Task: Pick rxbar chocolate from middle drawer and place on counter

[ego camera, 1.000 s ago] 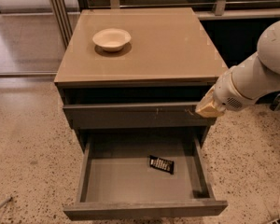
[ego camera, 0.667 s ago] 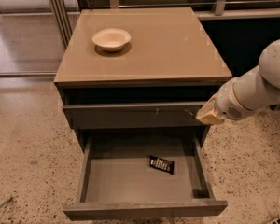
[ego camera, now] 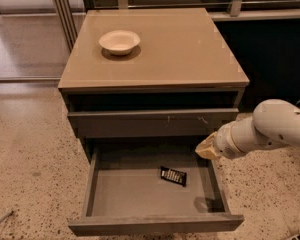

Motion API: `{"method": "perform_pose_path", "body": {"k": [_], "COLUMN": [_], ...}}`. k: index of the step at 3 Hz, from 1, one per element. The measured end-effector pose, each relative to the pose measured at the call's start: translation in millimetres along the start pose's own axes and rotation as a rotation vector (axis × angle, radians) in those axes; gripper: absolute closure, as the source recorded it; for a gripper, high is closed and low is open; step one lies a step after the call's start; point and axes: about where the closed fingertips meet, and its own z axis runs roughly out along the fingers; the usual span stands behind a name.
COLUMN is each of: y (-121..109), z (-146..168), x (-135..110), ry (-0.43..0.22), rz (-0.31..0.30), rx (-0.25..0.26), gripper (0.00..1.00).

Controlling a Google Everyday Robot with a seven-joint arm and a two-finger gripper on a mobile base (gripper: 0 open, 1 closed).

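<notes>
On the floor of the open middle drawer, right of centre, lies the rxbar chocolate: a small flat rectangle in a black wrapper with pale print, set slightly askew and touching no wall. It has not moved over the last second. The drawer is a wide, shallow grey box, matte, with a plain front, pulled well out. Just above its right wall stands the gripper, a pale tan tip on a smooth, rounded white arm. It has dropped from beside the closed drawer front above to the level of the open drawer's rim and has drawn slightly leftward, toward the bar. Whether it is open or closed cannot be told, but it does not hold the bar, which lies apart from it. Judged from this, the reach is under way and the grasp not yet begun. Above, the glossy tan counter carries a white bowl at its rear left. Speckled floor surrounds the cabinet.
</notes>
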Motion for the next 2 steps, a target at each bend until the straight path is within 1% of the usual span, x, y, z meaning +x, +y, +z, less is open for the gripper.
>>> {"method": "perform_pose_path", "body": {"k": [1,2], "y": [8.4,14.1], "z": [67.8,85.1], "x": [34.2,45.1], "ry": [0.008,0.010], "rz": [0.051,0.070], "rx": [-0.078,-0.108], "gripper": [1.00,1.00]}}
